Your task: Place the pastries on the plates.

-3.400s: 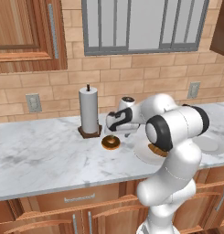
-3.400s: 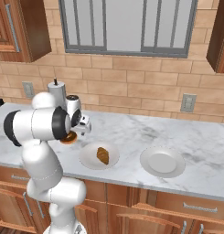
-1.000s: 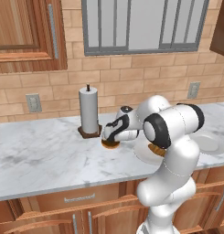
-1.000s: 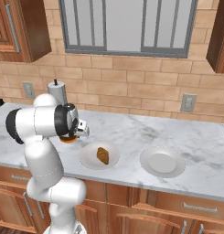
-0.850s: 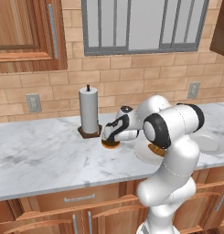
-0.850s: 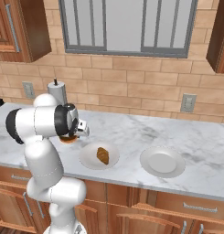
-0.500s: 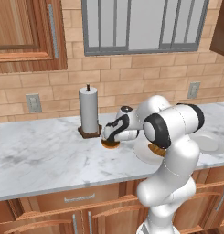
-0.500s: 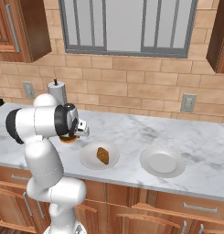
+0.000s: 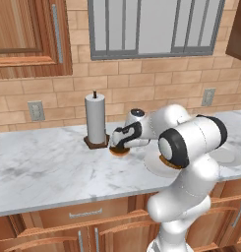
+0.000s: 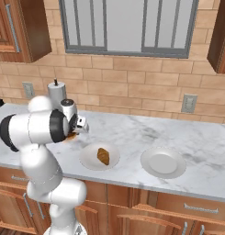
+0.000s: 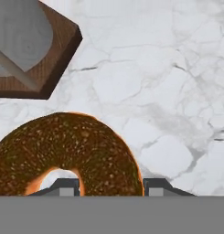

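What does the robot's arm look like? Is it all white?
Mostly white. The arm is made of fat, rounded white tubes with dark grey bands and caps at the joints. It stands on a white column. The end effector is dark where it meets the white wrist, and its two small finger tips are dark grey with lighter pads. No cables or markings show.

Doughnut (image 11: 67, 148) between the fingers (image 11: 67, 186): dark brown glaze, rough and speckled, matt. Counter (image 11: 168, 91) beyond the fingers: smooth veined white marble. Paper-towel stand's base (image 11: 49, 64): dark matt wood
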Available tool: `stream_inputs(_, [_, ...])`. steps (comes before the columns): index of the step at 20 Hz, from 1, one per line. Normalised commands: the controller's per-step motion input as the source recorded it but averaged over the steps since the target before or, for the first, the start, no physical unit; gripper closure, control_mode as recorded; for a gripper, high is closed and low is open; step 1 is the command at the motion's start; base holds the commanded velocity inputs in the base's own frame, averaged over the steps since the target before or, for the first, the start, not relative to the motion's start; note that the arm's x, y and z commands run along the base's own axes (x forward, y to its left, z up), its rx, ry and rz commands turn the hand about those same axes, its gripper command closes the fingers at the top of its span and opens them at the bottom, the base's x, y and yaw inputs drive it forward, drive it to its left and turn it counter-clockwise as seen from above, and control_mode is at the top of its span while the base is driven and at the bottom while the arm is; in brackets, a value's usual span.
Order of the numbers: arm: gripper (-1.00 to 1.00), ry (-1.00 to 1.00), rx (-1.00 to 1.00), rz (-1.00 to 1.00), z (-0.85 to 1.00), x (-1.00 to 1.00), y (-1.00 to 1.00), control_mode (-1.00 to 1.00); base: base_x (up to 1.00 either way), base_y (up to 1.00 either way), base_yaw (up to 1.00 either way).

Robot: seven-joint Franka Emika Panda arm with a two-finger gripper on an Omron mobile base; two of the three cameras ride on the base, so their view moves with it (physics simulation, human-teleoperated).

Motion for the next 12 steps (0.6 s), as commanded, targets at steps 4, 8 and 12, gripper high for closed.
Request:
stream_inputs(4, [1.0,0.0,0.0,-0.04,0.57,-0.26,-0.09,-1.0,0.0,0.0,0.0])
stream_inputs(8, [1.0,0.03,0.0,-0.05,0.54,-0.23,-0.27,-1.0,0.0,0.0,0.0])
stream_inputs(12, [1.0,0.04,0.0,-0.05,0.43,-0.09,-0.46,-1.0,0.0,0.0,0.0])
